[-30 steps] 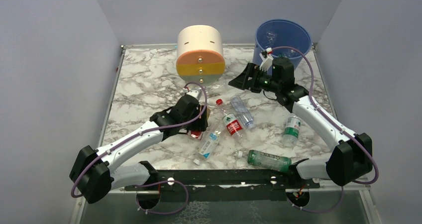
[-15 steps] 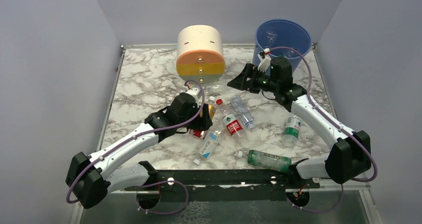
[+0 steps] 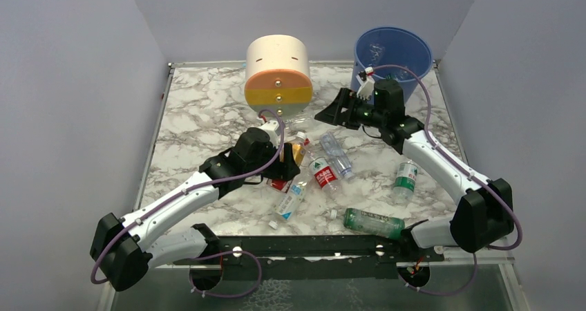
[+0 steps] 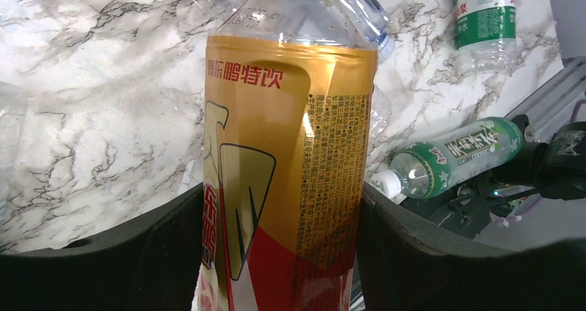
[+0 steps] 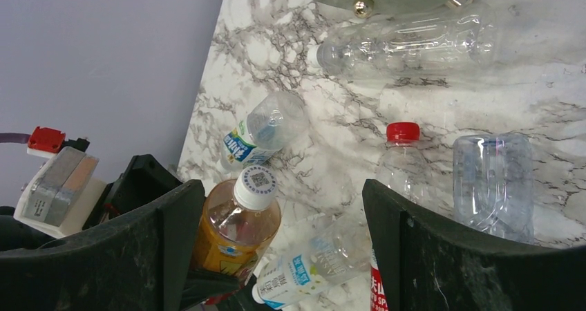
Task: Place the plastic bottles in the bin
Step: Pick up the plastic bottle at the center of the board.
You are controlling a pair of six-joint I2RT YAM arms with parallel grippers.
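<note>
1. My left gripper (image 4: 280, 256) pinched a gold-label bottle (image 4: 287, 117) around its label, well apart from the bin (image 3: 413, 59), off to its near left.
2. My right gripper (image 3: 332, 112) hung spread and empty, near the bin's left side.
3. At least six more bottles (image 3: 323, 171) lay on the table (image 3: 200, 110), all nearer me than the bin.
4. Something clear glinted inside the bin; I couldn't tell what. I judged most of the job left.

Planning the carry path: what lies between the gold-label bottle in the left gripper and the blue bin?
The right gripper, jaws open, hangs across that line; the top view shows it.
</note>
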